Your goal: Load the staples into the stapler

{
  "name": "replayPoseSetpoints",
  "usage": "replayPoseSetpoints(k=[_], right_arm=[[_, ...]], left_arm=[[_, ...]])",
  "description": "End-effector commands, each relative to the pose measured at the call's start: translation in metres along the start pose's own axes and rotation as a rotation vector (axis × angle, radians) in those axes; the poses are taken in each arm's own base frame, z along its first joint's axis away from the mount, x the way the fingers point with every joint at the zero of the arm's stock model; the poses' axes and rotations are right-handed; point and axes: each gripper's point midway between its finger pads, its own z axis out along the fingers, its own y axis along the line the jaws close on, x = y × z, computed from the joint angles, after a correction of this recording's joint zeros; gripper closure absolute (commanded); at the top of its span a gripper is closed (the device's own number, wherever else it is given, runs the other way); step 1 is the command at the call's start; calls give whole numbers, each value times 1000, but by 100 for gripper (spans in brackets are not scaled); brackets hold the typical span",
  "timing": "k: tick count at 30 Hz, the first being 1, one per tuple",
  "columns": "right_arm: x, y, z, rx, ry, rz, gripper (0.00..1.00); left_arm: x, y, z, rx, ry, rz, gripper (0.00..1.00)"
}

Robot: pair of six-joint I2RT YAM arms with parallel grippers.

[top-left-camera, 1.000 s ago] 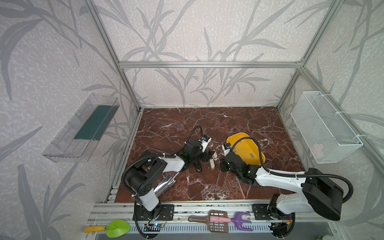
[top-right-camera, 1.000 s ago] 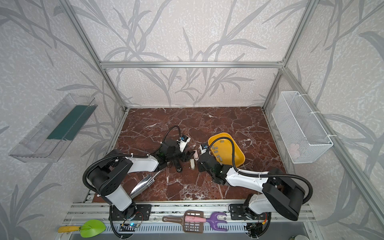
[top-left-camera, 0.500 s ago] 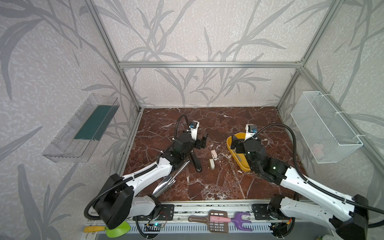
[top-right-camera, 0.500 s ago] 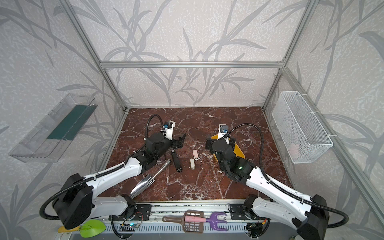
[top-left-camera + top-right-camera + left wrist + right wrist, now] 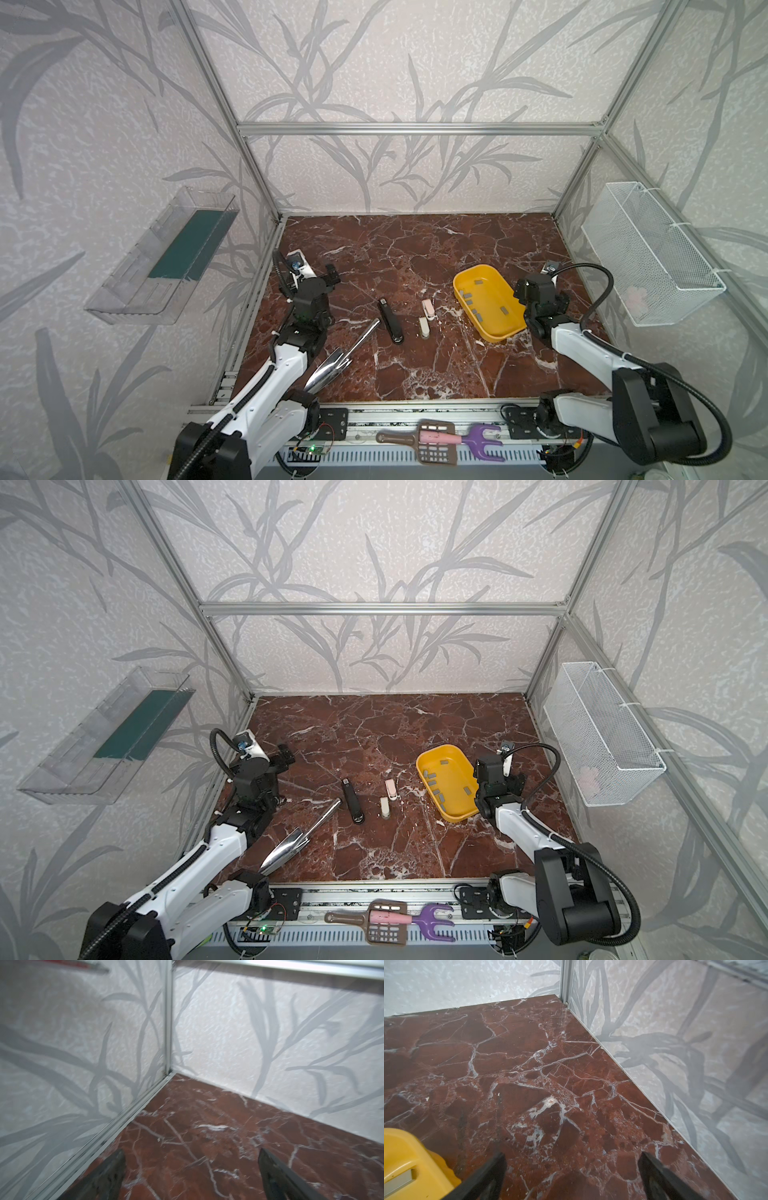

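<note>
A black stapler lies flat mid-table. Just to its right lie a small pink stapler and a small white one. Several grey staples lie loose in the yellow tray. My left gripper hangs open near the left wall, pointing at the back left corner, with nothing in it. My right gripper is open and empty, just right of the tray.
A metal scoop lies left of the black stapler, near my left arm. A white wire basket hangs on the right wall and a clear shelf on the left. Plastic tools rest on the front rail.
Both grippers were low at the staplers mid-table. They have opened, let go, and drawn back, the left towards the left wall and the right past the tray. The staplers stay on the table.
</note>
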Motion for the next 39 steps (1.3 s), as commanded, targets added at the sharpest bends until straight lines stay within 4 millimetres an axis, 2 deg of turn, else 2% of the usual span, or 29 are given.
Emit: replayPoseSetpoints(k=[1, 6, 10, 15, 19, 23, 26, 29, 32, 35, 39], right_arm=[[-27, 2, 9, 44, -106, 15, 0], [-14, -3, 23, 138, -36, -76, 0], [-7, -3, 25, 140, 4, -145, 1], [9, 42, 23, -137, 74, -269, 0], [15, 59, 15, -261, 87, -295, 0], [14, 79, -1, -421, 37, -265, 0], [13, 89, -6, -485, 16, -261, 1], [2, 100, -14, -563, -93, -237, 3], [-10, 100, -16, -557, -211, -215, 4], [2, 99, 1, -540, -231, -184, 2], [7, 102, 3, -567, -179, -191, 2]], left_arm=[[30, 37, 13, -166, 19, 59, 0], [53, 31, 42, -171, 43, 134, 0], [61, 36, 51, -218, 69, 149, 0], [65, 38, 49, -210, 64, 127, 0], [67, 42, 48, -212, 26, 116, 0], [71, 35, 46, -149, -32, 108, 0], [75, 32, 47, -127, -1, 107, 0], [74, 25, 52, -100, -3, 131, 0], [81, 11, 58, -30, 42, 162, 0], [91, -5, 64, 54, 73, 199, 0], [102, -7, 69, 91, 96, 199, 0]])
